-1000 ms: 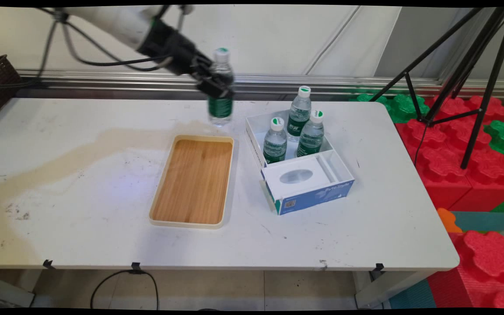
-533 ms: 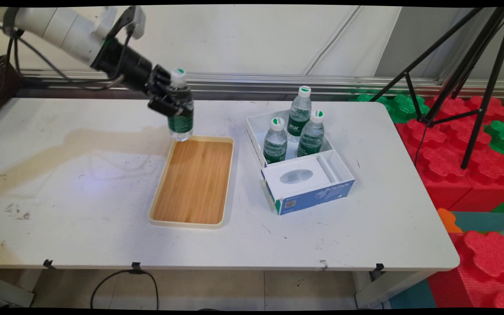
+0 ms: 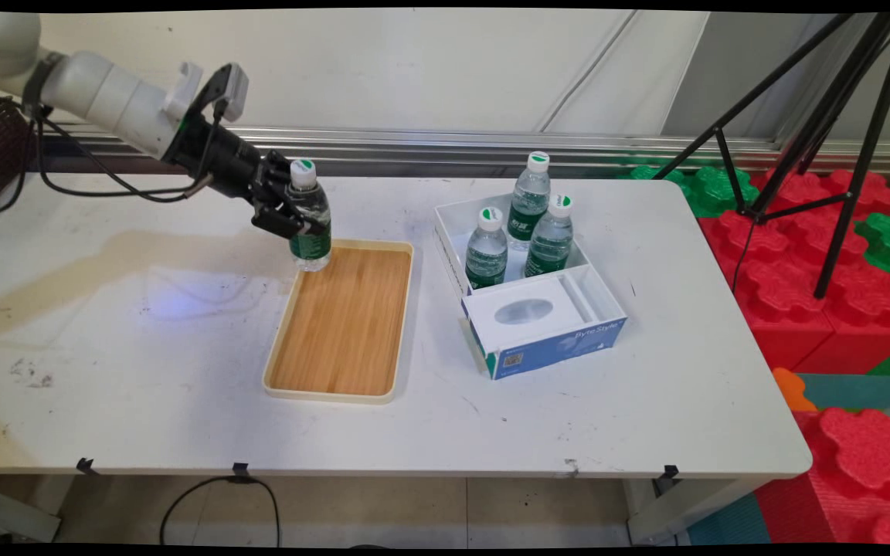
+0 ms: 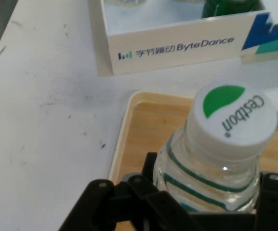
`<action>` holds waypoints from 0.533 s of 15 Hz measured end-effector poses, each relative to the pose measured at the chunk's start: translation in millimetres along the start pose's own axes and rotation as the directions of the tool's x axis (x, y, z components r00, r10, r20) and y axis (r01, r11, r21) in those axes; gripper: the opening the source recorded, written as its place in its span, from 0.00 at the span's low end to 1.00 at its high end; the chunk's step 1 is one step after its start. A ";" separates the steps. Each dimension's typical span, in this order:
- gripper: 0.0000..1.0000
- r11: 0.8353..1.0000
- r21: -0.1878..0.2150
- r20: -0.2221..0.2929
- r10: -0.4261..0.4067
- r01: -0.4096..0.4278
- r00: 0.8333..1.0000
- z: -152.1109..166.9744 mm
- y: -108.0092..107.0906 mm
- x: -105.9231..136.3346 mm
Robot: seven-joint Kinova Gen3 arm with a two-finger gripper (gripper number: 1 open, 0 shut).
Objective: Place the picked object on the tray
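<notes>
One bottle point(image 3: 309, 224) clamped in your pincer point(image 3: 290, 216) over tray point(image 3: 343, 390) corner; bench point(image 3: 144, 371) white, stained, w/ red foam blocks point(image 3: 816, 309) beside.

from my feed i see the white bench point(image 3: 646, 417), scuffed, with a brownish stain across its left half. behind it a pale wall point(image 3: 445, 69) with a metal rail point(image 3: 453, 147) along its foot. a black tripod point(image 3: 823, 154) stands at right over red and green foam blocks point(image 3: 823, 301). tiled floor point(image 3: 414, 510) below.
</notes>
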 end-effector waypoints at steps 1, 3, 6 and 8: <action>0.00 1.000 0.001 -0.004 0.001 -0.001 1.000 3.3 -2.1 -5.9; 0.00 1.000 -0.001 -0.016 0.003 -0.003 1.000 11.8 -6.2 -16.0; 0.00 1.000 -0.006 -0.030 0.004 -0.004 1.000 19.5 -8.8 -23.6; 0.00 1.000 -0.010 -0.042 0.004 -0.004 0.999 23.9 -9.8 -27.4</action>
